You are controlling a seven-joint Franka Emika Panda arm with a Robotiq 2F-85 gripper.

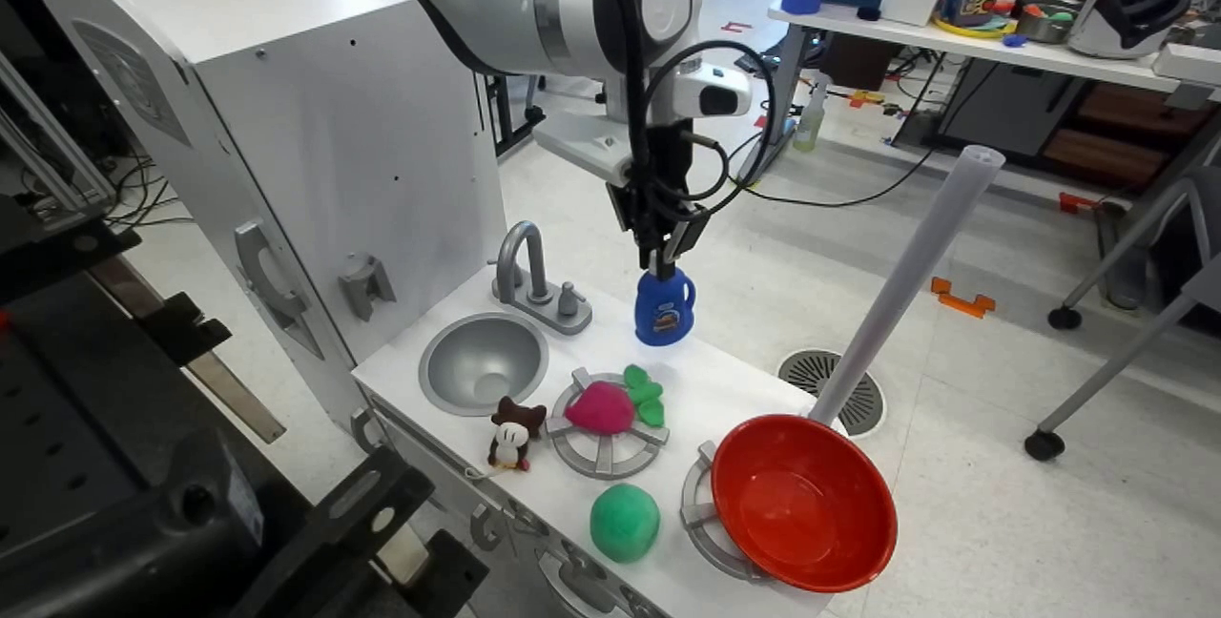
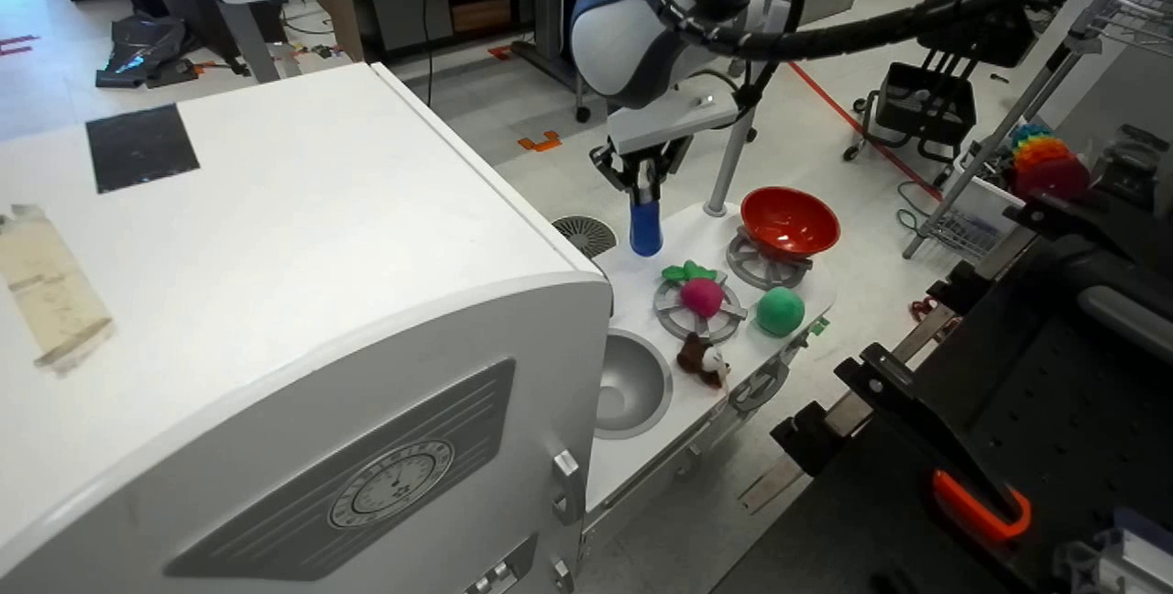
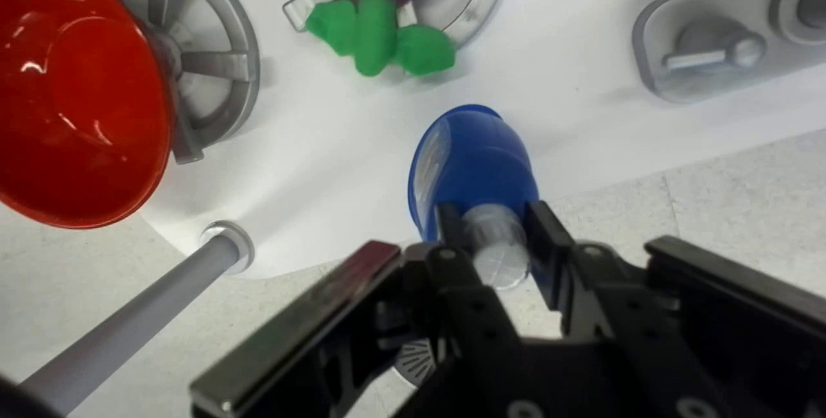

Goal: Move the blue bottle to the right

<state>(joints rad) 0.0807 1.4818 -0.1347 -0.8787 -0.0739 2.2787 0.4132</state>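
Observation:
The blue bottle hangs nearly upright above the back edge of the white toy-kitchen counter, between the faucet and the red bowl. It also shows in an exterior view and in the wrist view. My gripper comes down from above and is shut on its whitish cap. In the wrist view the two black fingers press the cap from both sides. The gripper also shows in an exterior view. The bottle's base hangs above the counter.
A pink radish toy with green leaves lies on a grey burner. A red bowl sits on another burner beside a grey post. A green ball, a small plush toy, a sink and a faucet are nearby.

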